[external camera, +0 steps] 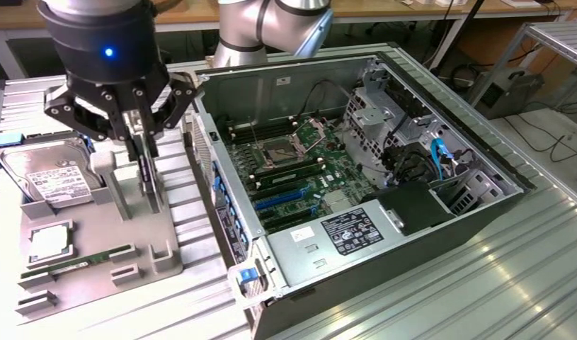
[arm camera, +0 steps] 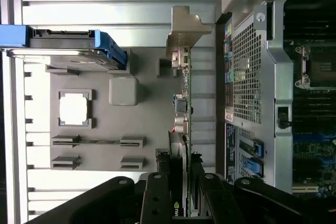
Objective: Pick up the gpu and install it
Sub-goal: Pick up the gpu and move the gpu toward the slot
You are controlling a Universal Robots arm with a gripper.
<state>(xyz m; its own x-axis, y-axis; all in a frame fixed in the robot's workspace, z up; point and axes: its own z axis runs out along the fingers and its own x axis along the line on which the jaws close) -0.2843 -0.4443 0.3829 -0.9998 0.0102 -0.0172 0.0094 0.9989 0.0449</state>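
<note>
**One thin card, little room to move**

One hard drive (external camera: 52, 177) lies on the grey parts tray (external camera: 109, 227), by the desk's (external camera: 515, 283) edge at the exterior view's left. Beside it, the hand (external camera: 147, 195) is clamped on the gpu (arm camera: 181, 103), which hangs edge-on above the tray. The card is already clear of its slot. Further right, the open computer case (external camera: 269, 92) stands close, and a careless swing could strike its wall.

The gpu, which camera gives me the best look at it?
The wrist view: the gpu runs edge-on along its whole length, silvery metal at one end, held above the grey tray. The exterior view gives just a thin dark strip of it.
</note>
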